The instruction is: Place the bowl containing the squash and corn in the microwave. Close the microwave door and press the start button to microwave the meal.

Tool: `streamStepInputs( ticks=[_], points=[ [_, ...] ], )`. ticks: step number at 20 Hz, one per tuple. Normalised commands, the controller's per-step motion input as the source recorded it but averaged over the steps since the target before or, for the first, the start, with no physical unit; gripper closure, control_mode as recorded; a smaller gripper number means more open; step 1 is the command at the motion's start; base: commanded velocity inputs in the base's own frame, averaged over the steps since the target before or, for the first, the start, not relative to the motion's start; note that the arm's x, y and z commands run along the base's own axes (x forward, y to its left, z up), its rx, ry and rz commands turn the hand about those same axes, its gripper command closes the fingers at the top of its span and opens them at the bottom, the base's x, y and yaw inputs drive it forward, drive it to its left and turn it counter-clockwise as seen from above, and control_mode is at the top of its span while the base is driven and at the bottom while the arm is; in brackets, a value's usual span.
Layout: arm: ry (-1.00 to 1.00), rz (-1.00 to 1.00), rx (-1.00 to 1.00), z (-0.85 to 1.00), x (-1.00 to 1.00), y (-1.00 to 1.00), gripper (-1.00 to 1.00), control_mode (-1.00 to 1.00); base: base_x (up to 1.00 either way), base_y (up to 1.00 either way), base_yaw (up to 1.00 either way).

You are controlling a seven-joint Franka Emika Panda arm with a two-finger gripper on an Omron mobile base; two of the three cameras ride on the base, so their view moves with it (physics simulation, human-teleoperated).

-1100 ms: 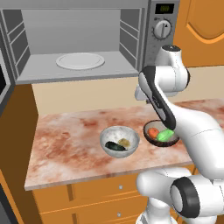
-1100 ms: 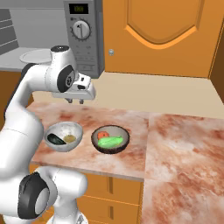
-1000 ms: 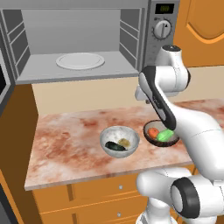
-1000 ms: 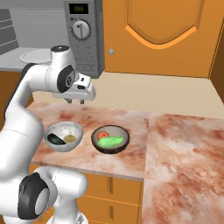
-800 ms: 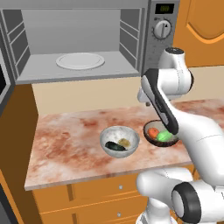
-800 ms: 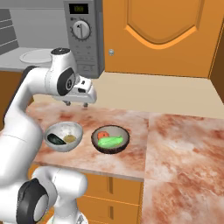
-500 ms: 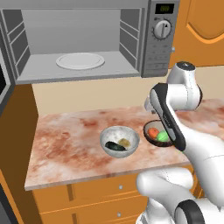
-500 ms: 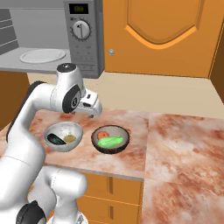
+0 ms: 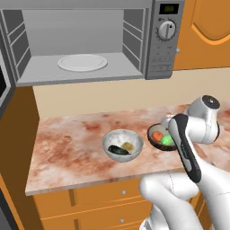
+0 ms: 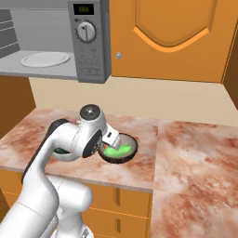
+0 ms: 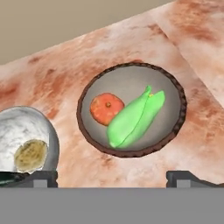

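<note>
Gripper (image 11: 112, 177) is hovering above the countertop (image 11: 65, 74), fingers spread wide and holding nothing, looking down on the dark wooden bowl (image 11: 173, 87), which is sitting just beside the grey speckled bowl (image 11: 13, 131). Squash (image 11: 105, 108) and corn (image 11: 134, 118) are lying inside, the corn's long axis running diagonally across the jaws' line.

Beside the tool (image 11: 111, 177), the grey bowl (image 11: 24, 142) is cut by the hand view's left edge; the arm hides half of the brown bowl (image 10: 125, 149).
</note>
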Motion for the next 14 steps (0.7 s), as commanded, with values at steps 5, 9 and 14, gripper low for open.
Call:
streamStepInputs(
  ticks=[5,9,14],
  points=[
    [0.03,-0.16,0.11,-0.31,0.0,-0.57,-1.0,-1.0,0.0,0.0,0.0],
    [0.05,-0.13,0.12,-0.18,0.0,-0.57,-1.0,-1.0,0.0,0.0,0.0],
    [0.03,-0.08,0.13,-0.15,0.01,-0.42,-1.0,-1.0,0.0,0.0,0.0]
  ],
)
